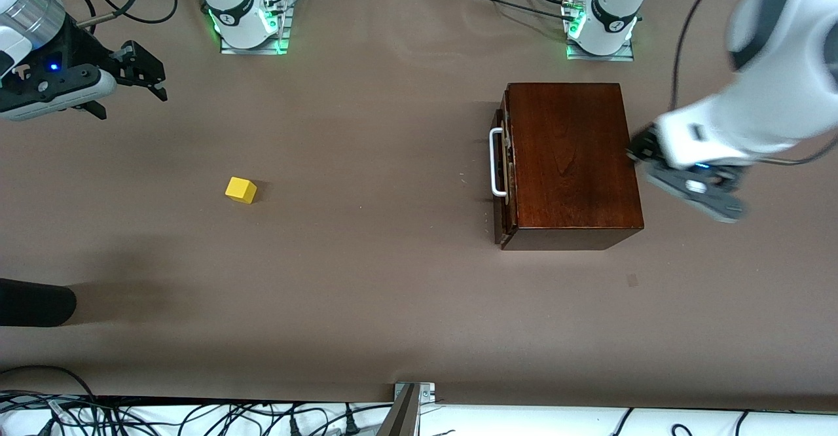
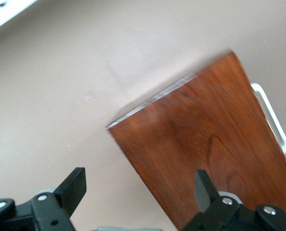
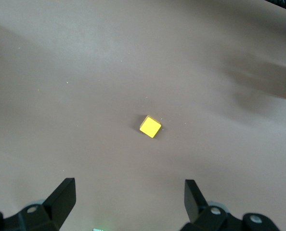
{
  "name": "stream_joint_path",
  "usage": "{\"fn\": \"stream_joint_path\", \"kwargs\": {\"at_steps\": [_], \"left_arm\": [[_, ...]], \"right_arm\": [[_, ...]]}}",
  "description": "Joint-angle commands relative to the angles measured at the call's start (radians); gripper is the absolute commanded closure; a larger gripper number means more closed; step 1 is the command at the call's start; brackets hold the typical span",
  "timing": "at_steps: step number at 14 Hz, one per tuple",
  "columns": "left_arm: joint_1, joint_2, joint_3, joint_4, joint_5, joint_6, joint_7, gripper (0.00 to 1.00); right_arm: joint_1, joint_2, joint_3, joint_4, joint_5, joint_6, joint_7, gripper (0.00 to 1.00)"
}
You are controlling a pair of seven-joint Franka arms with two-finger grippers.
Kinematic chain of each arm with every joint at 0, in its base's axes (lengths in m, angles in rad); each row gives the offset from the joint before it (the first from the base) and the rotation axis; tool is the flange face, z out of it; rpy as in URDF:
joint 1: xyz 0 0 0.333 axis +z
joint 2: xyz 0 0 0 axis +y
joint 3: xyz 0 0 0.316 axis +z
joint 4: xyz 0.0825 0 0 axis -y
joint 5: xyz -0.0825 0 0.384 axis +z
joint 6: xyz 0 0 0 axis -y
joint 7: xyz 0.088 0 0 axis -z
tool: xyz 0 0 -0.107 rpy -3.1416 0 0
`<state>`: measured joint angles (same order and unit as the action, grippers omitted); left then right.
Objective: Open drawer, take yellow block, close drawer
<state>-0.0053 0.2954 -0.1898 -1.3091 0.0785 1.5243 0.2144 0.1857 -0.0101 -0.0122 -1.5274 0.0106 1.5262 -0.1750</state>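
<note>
The wooden box (image 1: pixel 573 161) sat on the table (image 1: pixel 393 279) with its drawer (image 1: pixel 504 167) pushed in, white handle (image 1: pixel 495 162) toward the right arm's end. The left gripper (image 1: pixel 638 151) hung at the box's edge away from the handle, fingers (image 2: pixel 74 185) spread wide, wrist angled down over the lid. The yellow block (image 1: pixel 241 190) lay on the bare table, well apart from the box, below the right gripper (image 1: pixel 147 72), which waited raised with fingers (image 3: pixel 63 195) released and empty.

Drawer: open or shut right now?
Shut. The drawer front sits nearly flush against the wooden box, handle close in, no pale interior showing.
</note>
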Motion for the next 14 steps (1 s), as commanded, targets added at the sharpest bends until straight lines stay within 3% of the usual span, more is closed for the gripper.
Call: {"fn": "stream_joint_path", "kwargs": {"at_steps": [1, 4, 6, 9, 14], "left_arm": [[-0.004, -0.146, 0.07, -0.229, -0.066, 0.086, -0.185, 0.0], [-0.021, -0.188, 0.143, -0.283, -0.083, 0.088, -0.214, 0.0], [-0.035, -0.225, 0.151, -0.311, -0.091, 0.106, -0.205, 0.0], [-0.033, -0.344, 0.153, -0.478, -0.077, 0.218, -0.204, 0.0], [-0.032, -0.357, 0.168, -0.454, -0.077, 0.153, -0.21, 0.0]], "right_arm": [[-0.002, -0.007, 0.001, 0.016, -0.001, 0.0, 0.003, 0.0], [-0.002, -0.014, -0.002, 0.018, 0.0, 0.009, 0.003, 0.0], [-0.002, -0.014, 0.001, 0.016, 0.0, 0.015, 0.003, 0.0], [-0.002, -0.011, 0.001, 0.016, 0.0, 0.04, 0.003, 0.0], [-0.002, -0.01, 0.001, 0.016, 0.005, 0.045, 0.005, 0.0]]}}
